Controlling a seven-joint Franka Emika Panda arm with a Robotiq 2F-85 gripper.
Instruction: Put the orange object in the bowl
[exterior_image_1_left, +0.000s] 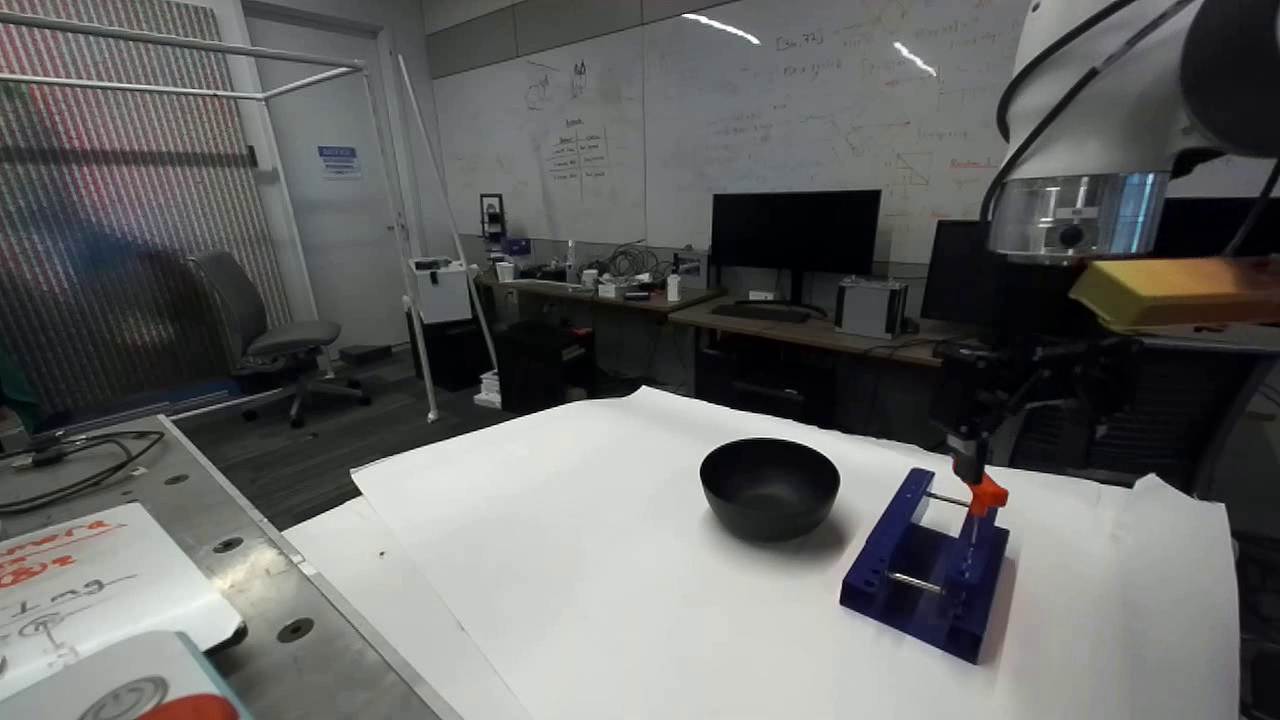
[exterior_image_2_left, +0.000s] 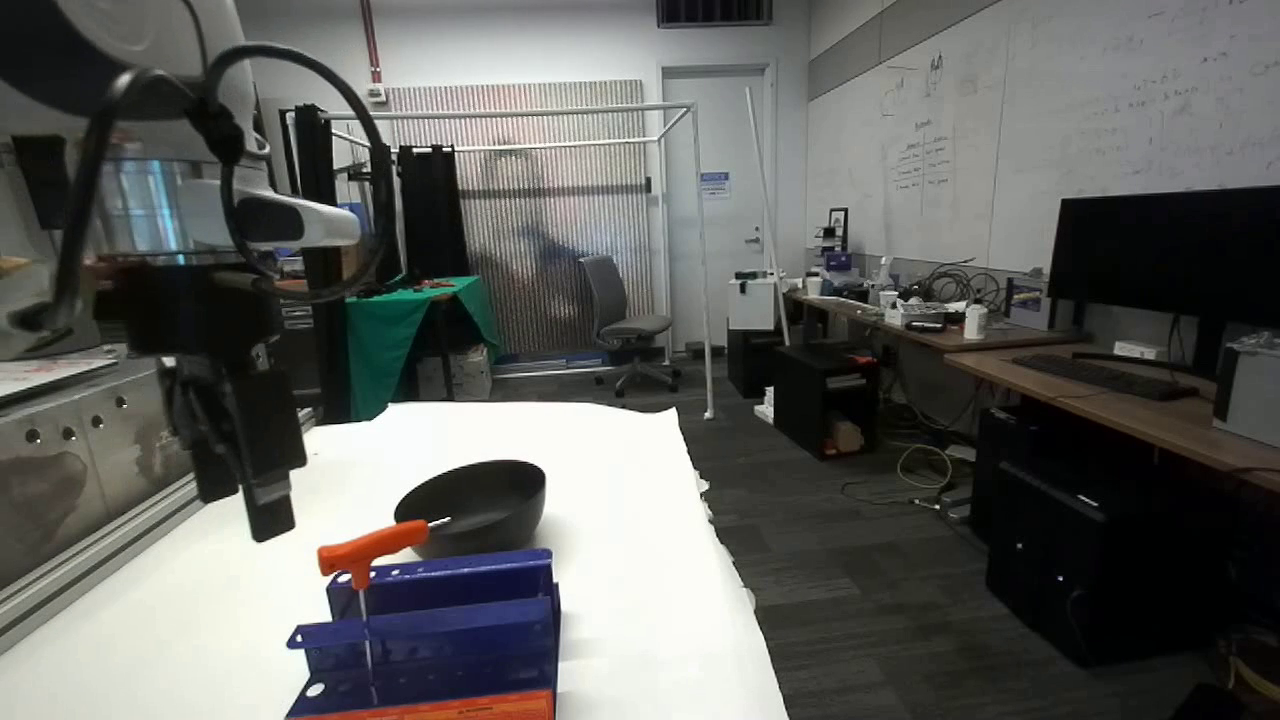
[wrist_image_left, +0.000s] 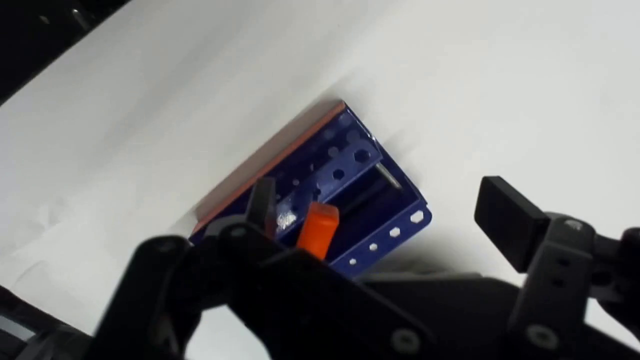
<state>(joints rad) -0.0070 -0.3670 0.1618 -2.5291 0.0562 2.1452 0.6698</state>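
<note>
The orange object is the T-shaped handle (exterior_image_1_left: 988, 495) of a tool with a thin metal shaft. It stands upright in the dark blue rack and also shows in an exterior view (exterior_image_2_left: 375, 547) and the wrist view (wrist_image_left: 318, 230). The black bowl (exterior_image_1_left: 770, 500) sits beside the rack and looks empty; it also shows in an exterior view (exterior_image_2_left: 490, 510). My gripper (wrist_image_left: 387, 215) is open with nothing held. It hangs above the handle and to one side (exterior_image_2_left: 243, 500), apart from it. In the wrist view the handle lies nearer the left finger, its lower part hidden.
The dark blue rack (exterior_image_1_left: 925, 575) has upright walls, metal rods and an orange label (exterior_image_2_left: 440, 708). It stands on white paper (exterior_image_1_left: 600, 560) covering the table. A metal bench (exterior_image_1_left: 270, 590) runs alongside. In the wrist view a dark curved shape (wrist_image_left: 450, 300) may be the bowl.
</note>
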